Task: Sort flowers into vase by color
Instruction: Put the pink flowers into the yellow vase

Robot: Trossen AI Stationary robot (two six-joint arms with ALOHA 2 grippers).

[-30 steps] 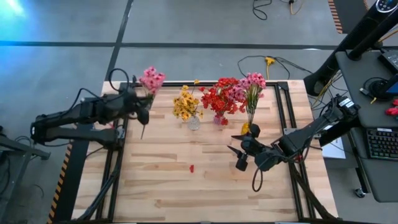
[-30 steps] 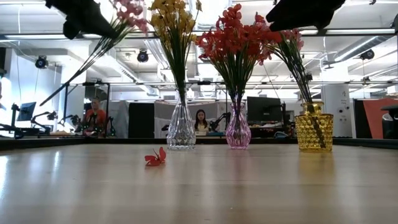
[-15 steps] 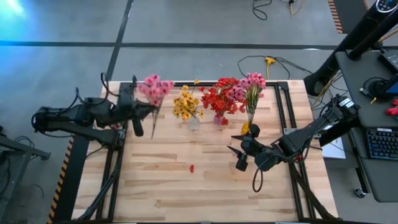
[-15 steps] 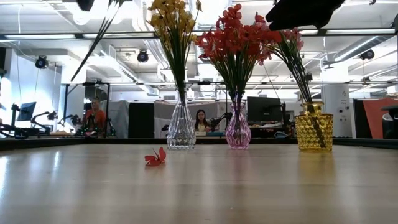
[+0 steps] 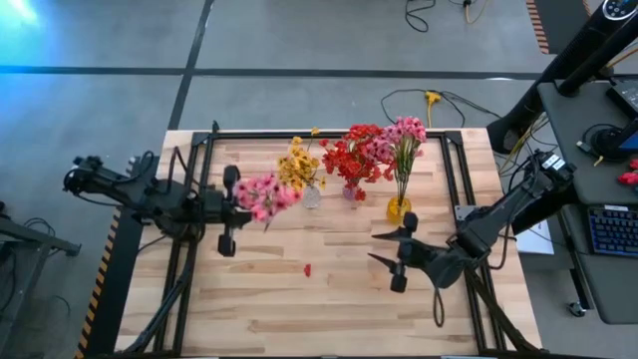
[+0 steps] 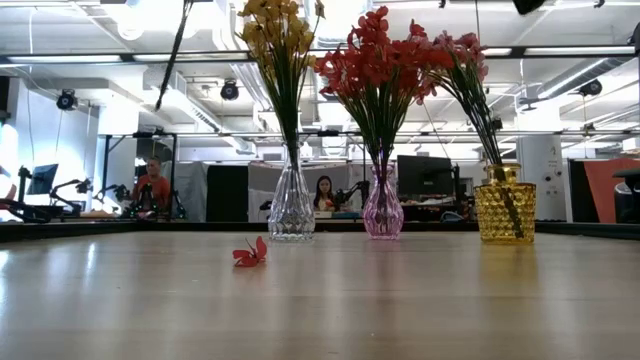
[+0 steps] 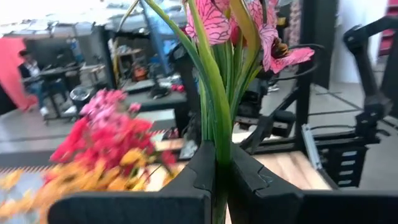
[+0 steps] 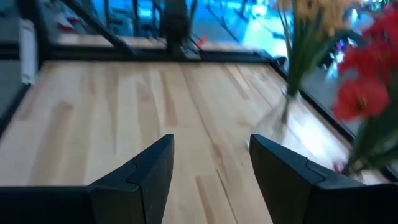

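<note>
High view: left end effector [image 5: 242, 199] pinching pink artificial sprig [image 5: 265, 192]
Right end effector [image 5: 395, 259]: spread, moving
Advice: lift stem upright before the amber glass vase [image 5: 398, 208]

Cut off at the low view's top edge: pink sprig [image 6: 172, 55], only stem showing. Blurred in left wrist view: bouquets [image 7: 106, 146].
</note>
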